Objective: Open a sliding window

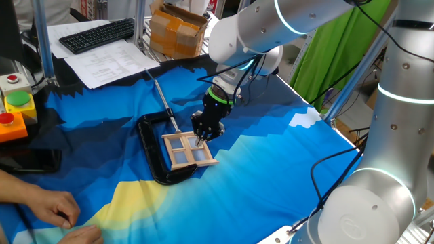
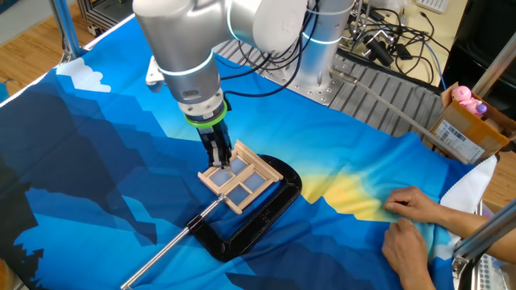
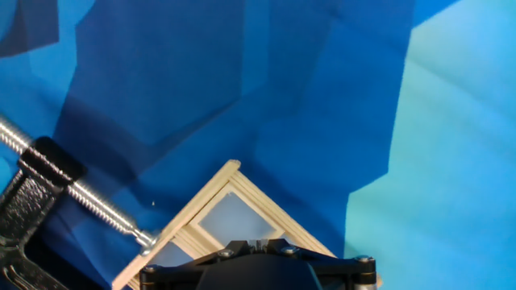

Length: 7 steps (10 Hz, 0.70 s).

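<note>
The gripper (image 1: 201, 140), jaws fully closed and holding nothing, pressed its tip onto the window (image 1: 188, 150), which sat clamped in the C-clamp (image 1: 154, 153).

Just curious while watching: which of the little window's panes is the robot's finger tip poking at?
The gripper touches down on the sliding window at a pane on the side facing the arm, not the two beside the black clamp.

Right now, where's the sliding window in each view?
One fixed view: sliding window just left of centre, under the gripper.
The other fixed view: centre, below the gripper.
Hand view: bottom centre, partly cut off.
Shared landmark: black C-clamp holding it.
</note>
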### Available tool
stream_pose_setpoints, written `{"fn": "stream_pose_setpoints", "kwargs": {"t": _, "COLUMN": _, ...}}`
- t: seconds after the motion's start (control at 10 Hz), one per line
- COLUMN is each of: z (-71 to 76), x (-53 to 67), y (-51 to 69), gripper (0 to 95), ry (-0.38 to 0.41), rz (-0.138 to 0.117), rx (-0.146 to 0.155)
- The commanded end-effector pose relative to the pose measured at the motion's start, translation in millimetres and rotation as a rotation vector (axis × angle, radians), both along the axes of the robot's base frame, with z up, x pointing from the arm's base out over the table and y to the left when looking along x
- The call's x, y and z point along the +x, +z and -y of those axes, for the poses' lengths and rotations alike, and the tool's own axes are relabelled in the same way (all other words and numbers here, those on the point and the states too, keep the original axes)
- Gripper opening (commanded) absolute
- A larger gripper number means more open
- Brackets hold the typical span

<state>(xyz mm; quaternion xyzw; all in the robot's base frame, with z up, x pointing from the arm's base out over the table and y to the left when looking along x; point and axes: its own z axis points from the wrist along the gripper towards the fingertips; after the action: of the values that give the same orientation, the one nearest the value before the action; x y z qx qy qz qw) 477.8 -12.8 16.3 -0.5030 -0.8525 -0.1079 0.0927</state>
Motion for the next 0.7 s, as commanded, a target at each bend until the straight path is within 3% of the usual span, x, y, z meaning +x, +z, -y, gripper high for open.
{"fn": "stream_pose_setpoints", "kwargs": {"t": 0.1, "z": -0.4, "x": 1.8, "y": -1.7, "gripper": 0.0, "ry": -0.047, "rz": -0.01, "rx": 0.004}}
{"fn": "stream_pose_setpoints", "kwargs": {"t": 0.7, "z": -2.0, "x": 3.3, "y": -4.6, "gripper": 0.0, "ry": -0.1, "rz": -0.011, "rx": 0.001}}
